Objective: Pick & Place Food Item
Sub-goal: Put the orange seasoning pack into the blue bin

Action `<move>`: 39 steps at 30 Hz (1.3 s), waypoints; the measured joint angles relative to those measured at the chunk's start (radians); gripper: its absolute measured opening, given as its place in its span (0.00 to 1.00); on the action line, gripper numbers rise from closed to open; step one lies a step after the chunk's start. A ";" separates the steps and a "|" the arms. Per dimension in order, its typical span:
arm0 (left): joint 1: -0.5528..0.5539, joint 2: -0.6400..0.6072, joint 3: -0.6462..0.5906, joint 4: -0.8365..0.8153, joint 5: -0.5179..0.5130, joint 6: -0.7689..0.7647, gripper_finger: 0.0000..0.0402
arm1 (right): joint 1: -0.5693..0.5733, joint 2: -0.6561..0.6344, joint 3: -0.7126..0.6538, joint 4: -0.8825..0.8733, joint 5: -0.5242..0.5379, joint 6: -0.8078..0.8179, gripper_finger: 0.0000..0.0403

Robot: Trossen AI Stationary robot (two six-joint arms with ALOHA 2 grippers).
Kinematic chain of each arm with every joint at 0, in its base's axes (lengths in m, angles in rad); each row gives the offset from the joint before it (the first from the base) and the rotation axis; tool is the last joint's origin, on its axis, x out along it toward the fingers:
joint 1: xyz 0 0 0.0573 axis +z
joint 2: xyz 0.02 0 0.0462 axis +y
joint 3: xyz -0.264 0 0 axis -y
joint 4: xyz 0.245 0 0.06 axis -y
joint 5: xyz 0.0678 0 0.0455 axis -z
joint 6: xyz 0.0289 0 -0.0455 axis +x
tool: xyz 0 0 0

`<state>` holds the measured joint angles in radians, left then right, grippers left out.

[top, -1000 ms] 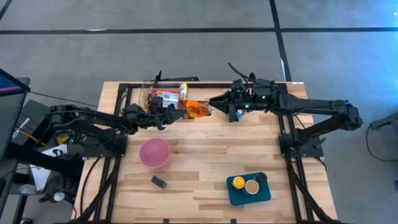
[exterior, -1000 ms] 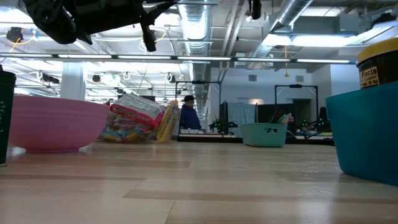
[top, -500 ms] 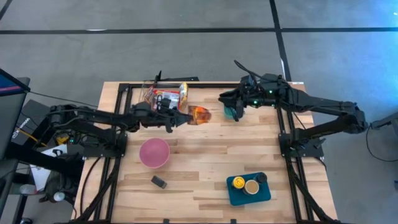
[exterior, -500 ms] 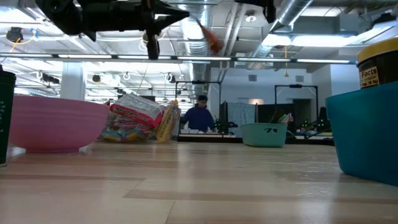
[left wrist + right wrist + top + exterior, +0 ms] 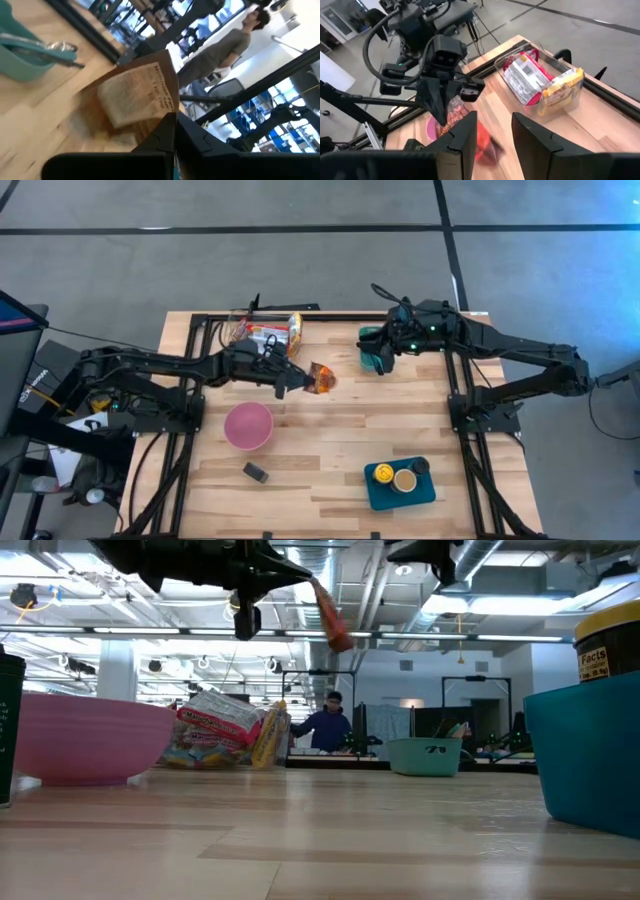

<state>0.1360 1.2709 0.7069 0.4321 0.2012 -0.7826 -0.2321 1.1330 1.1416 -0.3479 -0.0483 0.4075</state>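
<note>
— What do we have in the left gripper (image 5: 297, 379)?

— We see it clamped tight on the orange snack bag (image 5: 320, 378), pinching one edge. The bag sticks out past the fingertips and hangs in the air above the desk (image 5: 330, 440), touching nothing else. In the low view the bag (image 5: 331, 612) slants down from the gripper (image 5: 296, 573), well clear of the wood.

— And just around that gripper?

— Below it and a little back toward the arm's own side, we find the pink bowl (image 5: 248, 425) standing on the desk. Near the bowl, toward the front edge, lies a small dark block (image 5: 255, 472). Behind the gripper, at the far edge, sits the clear bin (image 5: 240, 328) with packaged snacks (image 5: 270, 336) in it.

— Where is the right gripper (image 5: 380, 358)?

— Across from the left one, past the bag, hovering near the far edge with a gap between the two. Its fingers (image 5: 465, 137) stand partly apart in its wrist view, and we see nothing between them. A teal object (image 5: 369, 350) shows right under it from above; we cannot tell what it is.

— Farther out?

— Toward the front right corner of the desk we see a teal tray (image 5: 381, 493) carrying a yellow-lidded jar (image 5: 383, 474), a tan-topped container (image 5: 405, 480) and a dark one (image 5: 421, 465). Beyond the desk, in the low view, a person (image 5: 327, 723) stands in the room.
</note>
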 joint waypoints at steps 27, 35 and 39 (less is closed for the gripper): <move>0.000 0.000 0.232 -0.428 0.066 0.526 0.00 | 0.038 0.001 0.000 -0.108 -0.066 -0.227 0.29; 0.000 0.023 0.232 -0.425 0.061 0.703 0.00 | 0.097 0.027 -0.002 -0.042 -0.083 -0.346 0.29; 0.000 0.071 0.236 -0.406 0.061 0.727 0.00 | 0.117 0.078 0.000 0.020 -0.105 -0.363 0.29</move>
<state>0.1362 1.3420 0.9428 0.0260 0.2626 -0.0556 -0.1152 1.2111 1.1412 -0.3280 -0.1532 0.0441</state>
